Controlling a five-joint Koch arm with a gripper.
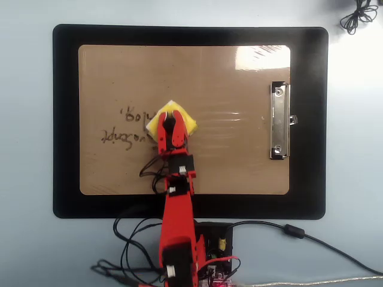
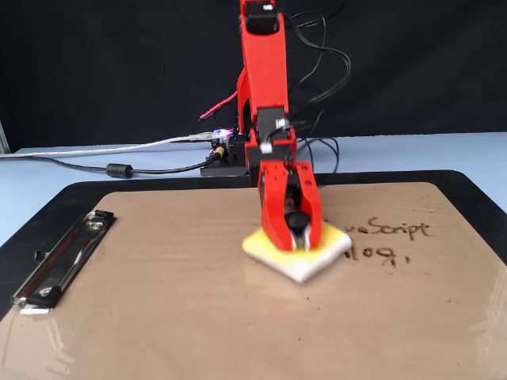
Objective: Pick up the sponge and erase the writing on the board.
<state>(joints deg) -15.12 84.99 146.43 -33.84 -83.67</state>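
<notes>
Board (image 2: 158, 317): glossy brown surface is seen nearest the fixed camera, bare in front of the jaws; a silver clip (image 2: 59, 261) is set well off to their left in that view.
Sponge (image 2: 317, 252): pressed flat on the board directly under the jaws, yellow pad over white base.
Gripper (image 2: 295, 229): jaws are closed narrowly on the black knob at the sponge's centre.
Writing (image 2: 392, 237): two partial dark lines are left just to the right of the jaws in the fixed view, to their left in the overhead view (image 1: 127, 128).
Handling: the sponge is judged light and soft; the stiff knob is the sound place to be held.
Surface: slick, so the sponge is expected to glide easily.
Mat (image 1: 66, 119): black, lies under the board.
</notes>
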